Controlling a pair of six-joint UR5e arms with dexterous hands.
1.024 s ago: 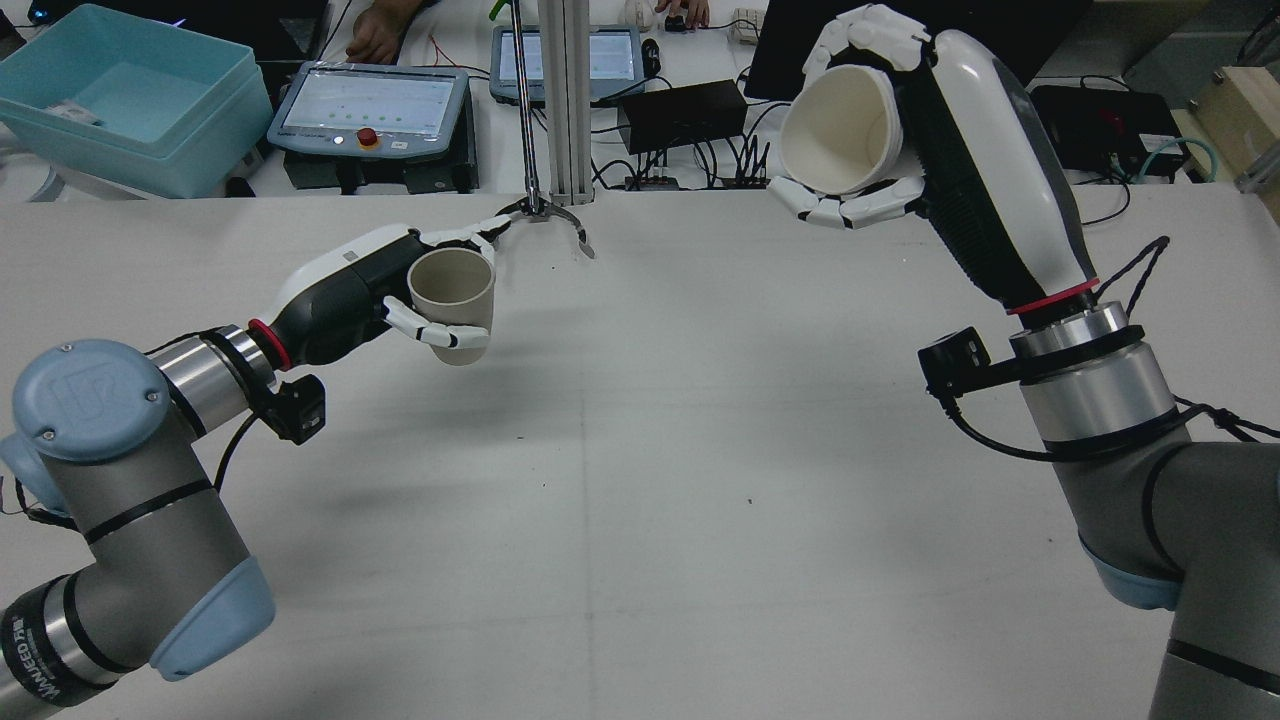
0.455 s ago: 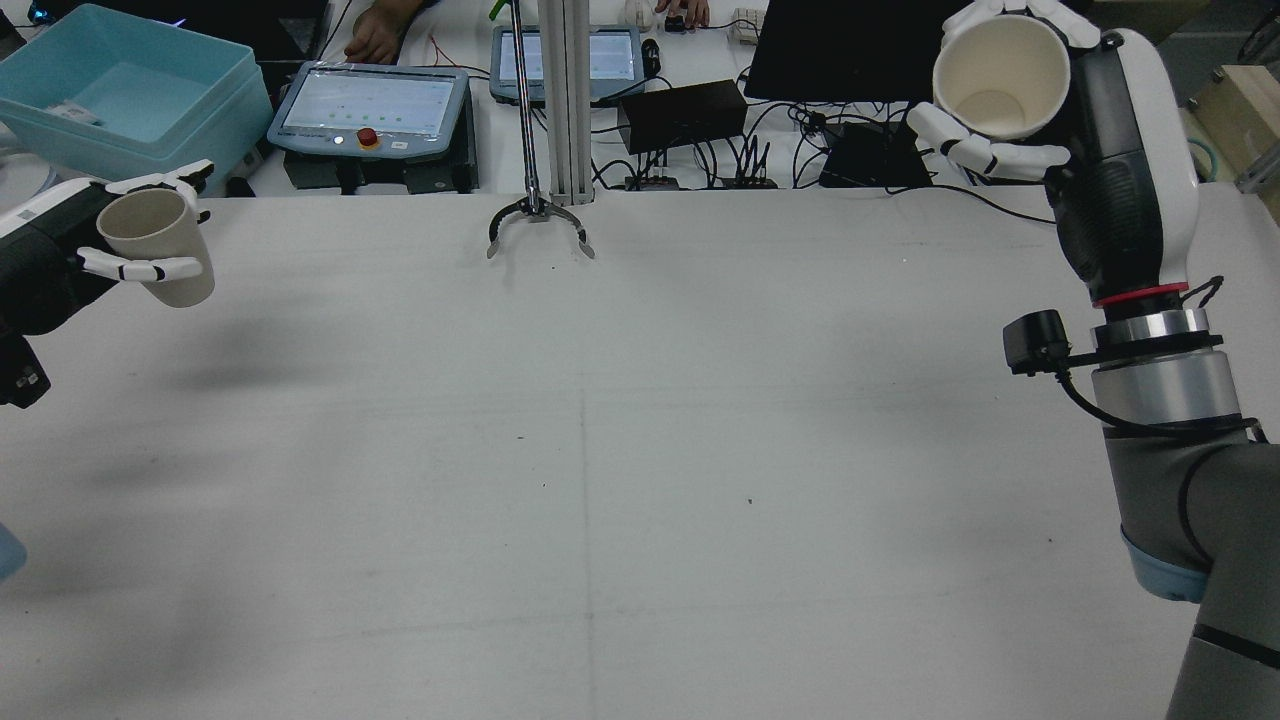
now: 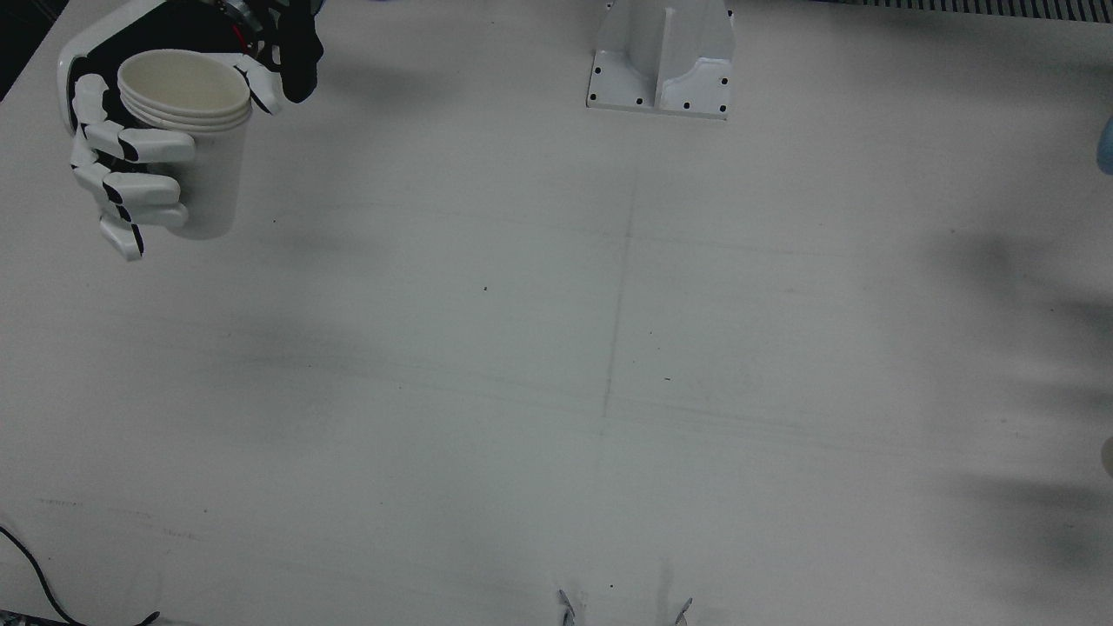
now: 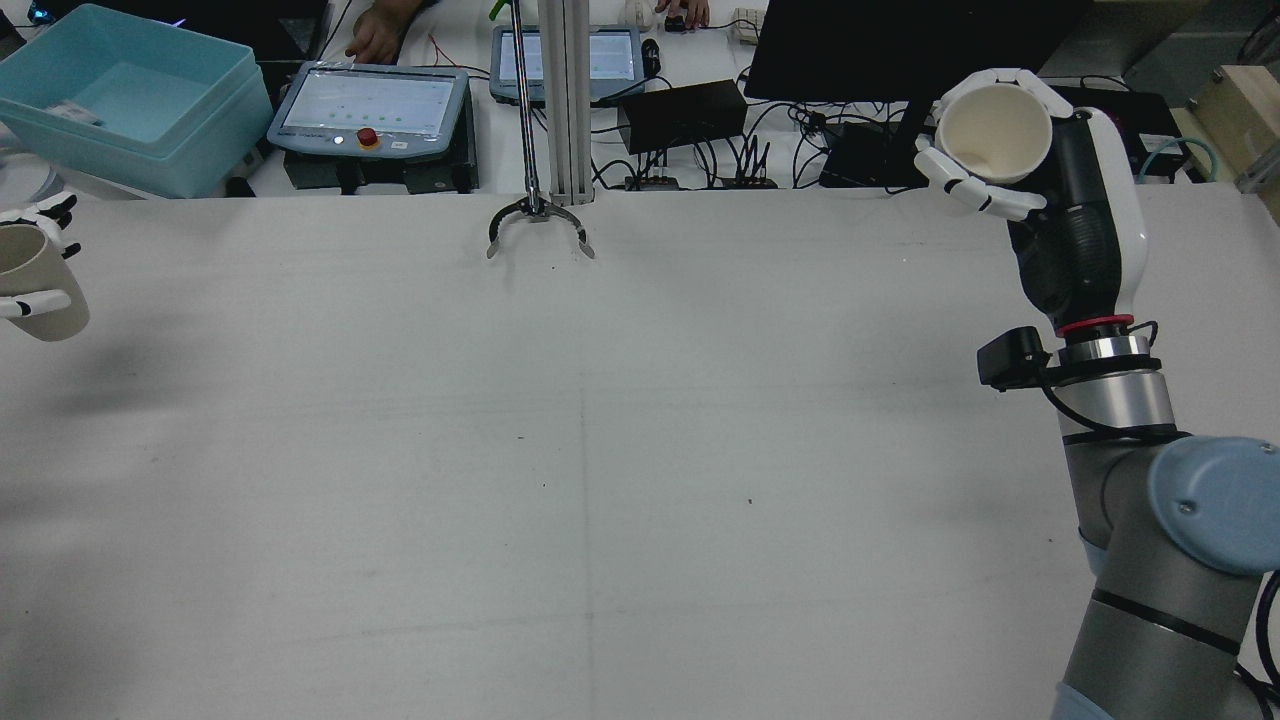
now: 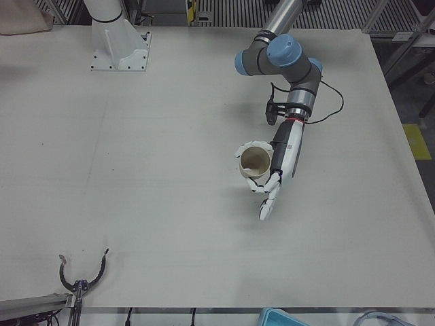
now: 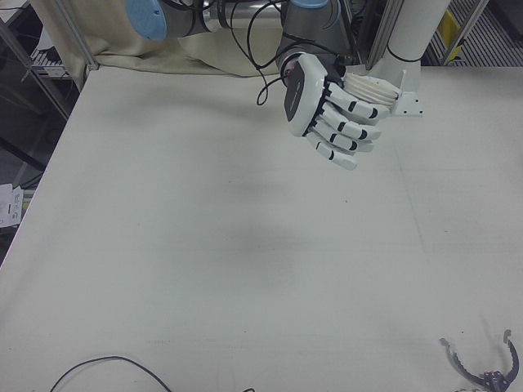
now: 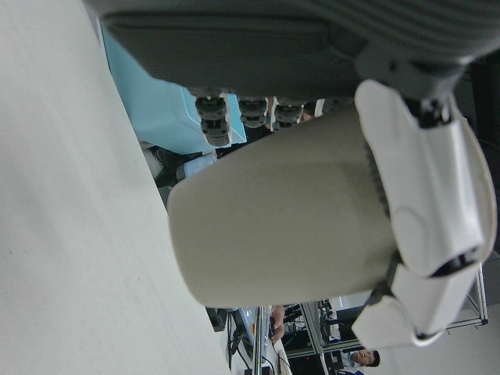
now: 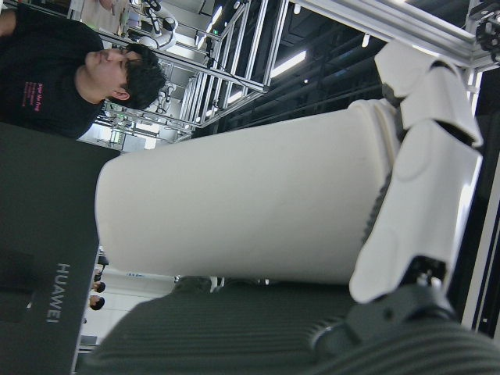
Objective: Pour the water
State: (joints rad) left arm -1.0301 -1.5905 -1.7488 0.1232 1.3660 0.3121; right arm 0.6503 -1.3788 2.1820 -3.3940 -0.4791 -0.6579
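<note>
My left hand (image 4: 35, 302) is shut on a beige paper cup (image 4: 35, 285), held upright above the table at the far left edge of the rear view. The left-front view shows this hand (image 5: 282, 159) with the cup (image 5: 254, 165) over the table; the cup (image 7: 281, 226) fills the left hand view. My right hand (image 4: 1075, 215) is shut on a white paper cup (image 4: 992, 135), held high at the right with its mouth tipped toward the camera. In the front view this hand (image 3: 113, 165) grips what looks like nested white cups (image 3: 187, 104). The right-front view shows the hand's back (image 6: 327, 106) and fingers, and part of the cup.
A metal claw on a pole (image 4: 537, 225) hangs at the table's far edge. Behind it are a blue bin (image 4: 120, 95), two teach pendants (image 4: 370, 110) and a dark monitor (image 4: 900, 40). A white pedestal (image 3: 661, 56) stands at the robot's side.
Both arms have swung outward from the middle. The left hand carried its cup to the left edge of the view. The right hand moved right and turned its cup from tipped sideways to more upright.
</note>
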